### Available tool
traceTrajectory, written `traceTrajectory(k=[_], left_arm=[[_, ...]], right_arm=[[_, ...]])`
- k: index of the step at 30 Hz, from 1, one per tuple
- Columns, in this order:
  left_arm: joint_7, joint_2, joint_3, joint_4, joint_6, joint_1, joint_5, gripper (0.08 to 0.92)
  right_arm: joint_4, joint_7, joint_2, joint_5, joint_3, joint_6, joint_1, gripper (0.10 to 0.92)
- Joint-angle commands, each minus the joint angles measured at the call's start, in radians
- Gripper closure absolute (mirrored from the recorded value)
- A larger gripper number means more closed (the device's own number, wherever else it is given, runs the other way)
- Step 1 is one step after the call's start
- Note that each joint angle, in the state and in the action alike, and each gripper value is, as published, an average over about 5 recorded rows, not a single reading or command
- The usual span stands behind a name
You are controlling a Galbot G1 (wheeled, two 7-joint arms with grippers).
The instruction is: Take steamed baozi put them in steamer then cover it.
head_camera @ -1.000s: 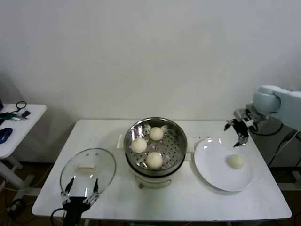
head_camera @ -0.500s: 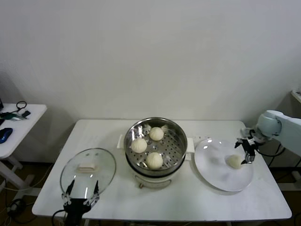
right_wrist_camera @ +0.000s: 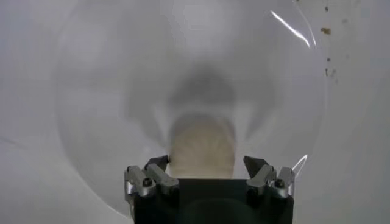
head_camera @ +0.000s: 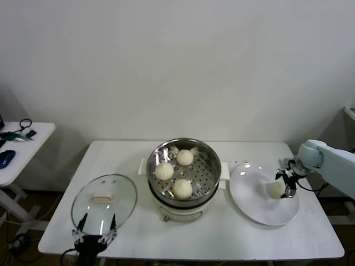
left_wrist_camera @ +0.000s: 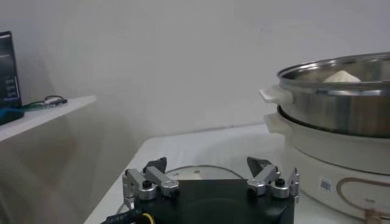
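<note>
The left claw (head_camera: 93, 235) waits spread wide at the table's (head_camera: 138, 233) near edge, just short of the cover (head_camera: 104, 199), ready for lidding. Three baozi (head_camera: 164, 170) sit in the steamer (head_camera: 208, 160). On the plate (head_camera: 252, 208), the right claw (right_wrist_camera: 209, 173) straddles the last baozi (right_wrist_camera: 201, 149), fingers apart, arm reaching in from the right, wrist angled down.

No legible text; only a small unreadable label on the steamer (left_wrist_camera: 341, 152) base.

Cream baozi (head_camera: 275, 189), white plate (head_camera: 252, 206), shiny perforated steamer (head_camera: 206, 173), prob. steel.
</note>
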Motion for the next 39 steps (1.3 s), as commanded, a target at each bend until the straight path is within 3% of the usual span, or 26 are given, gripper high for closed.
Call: traceTrajectory(k=[1,10,18,23,30,39], left_arm=[[-0.001,0.000,0.003,-0.004,0.000,0.001,0.002,0.177],[-0.005,0.002,0.004,-0.011,0.003,0.001,0.004,0.177],[-0.002,0.008,0.012,-0.018,0.009,-0.003,0.005,0.177],[-0.002,0.009,0.019,-0.019,0.010,-0.004,0.007,0.177],[-0.002,0.008,0.017,-0.030,0.008,0.001,0.004,0.177],[-0.003,0.005,0.013,-0.037,0.006,0.006,0.001,0.177]], right_arm=[[-0.024,-0.003,0.013,-0.016,0.049,-0.005,-0.046,0.247],[0.095,-0.023,-0.034,0.078,-0.099,-0.016,0.156,0.385],[0.385,-0.023,0.021,0.431,-0.598,-0.089,0.834,0.397],[0.563,-0.019,0.133,0.631,-0.677,-0.142,1.076,0.396],[0.696,0.077,0.266,0.754,-0.571,-0.227,1.027,0.397],[0.655,0.177,0.385,0.661,-0.516,-0.285,0.772,0.395]])
